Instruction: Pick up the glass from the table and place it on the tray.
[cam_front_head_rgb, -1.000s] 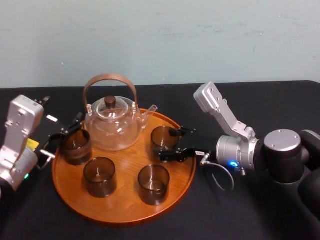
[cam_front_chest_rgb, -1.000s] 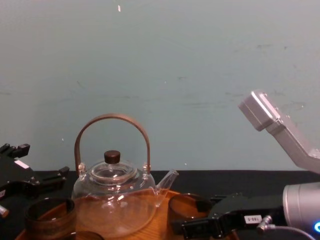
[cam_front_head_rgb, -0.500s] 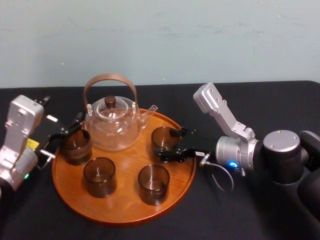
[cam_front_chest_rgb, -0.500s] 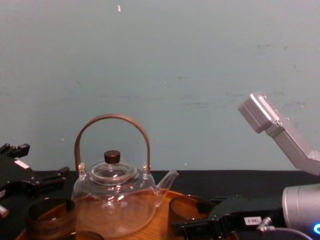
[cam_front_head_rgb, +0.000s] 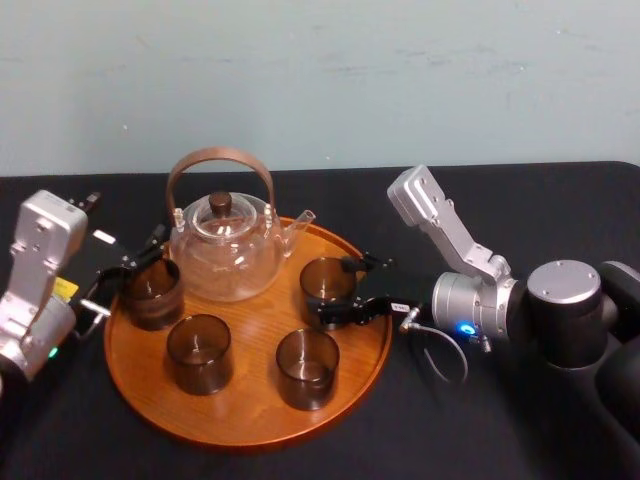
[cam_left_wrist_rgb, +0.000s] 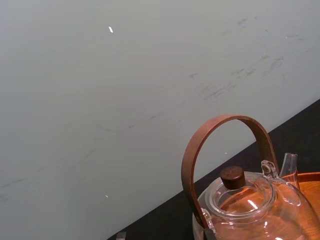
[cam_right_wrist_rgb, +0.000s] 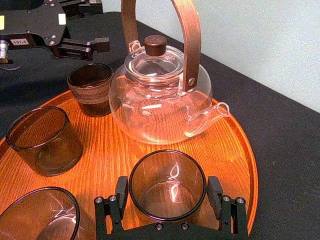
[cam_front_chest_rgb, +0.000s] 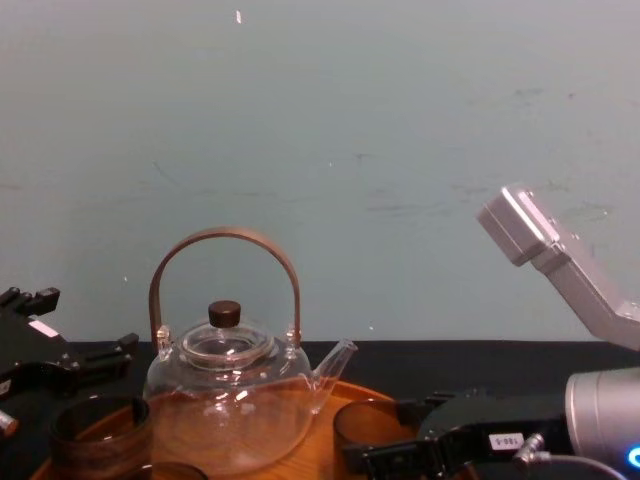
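Nearest you, the tray (cam_front_head_rgb: 240, 440) has its front rim close to the near edge of the counter (cam_front_head_rgb: 470, 440), and open black counter lies off its right front. Just inside that rim stand a front-left tumbler (cam_front_head_rgb: 199, 352) and a front-right tumbler (cam_front_head_rgb: 307, 368), apart from each other. You can see straight to the bottom of both.

Behind the front-right one, the glass (cam_front_head_rgb: 325, 280) is upright over the tray's right half. The right hand (cam_front_head_rgb: 334, 288) has just released it, with its fingers (cam_right_wrist_rgb: 122, 190) open on opposite sides. Its base rests on the wood.

At the left rim a third tumbler (cam_front_head_rgb: 152, 292) stands just beside the left hand (cam_front_head_rgb: 130, 268), which is released with its fingers spread.

The clear teapot (cam_front_head_rgb: 225, 250) stands at the back of the tray, its spout near the glass but not touching it. Beyond the tray, bare counter runs to the wall (cam_front_head_rgb: 320, 80).
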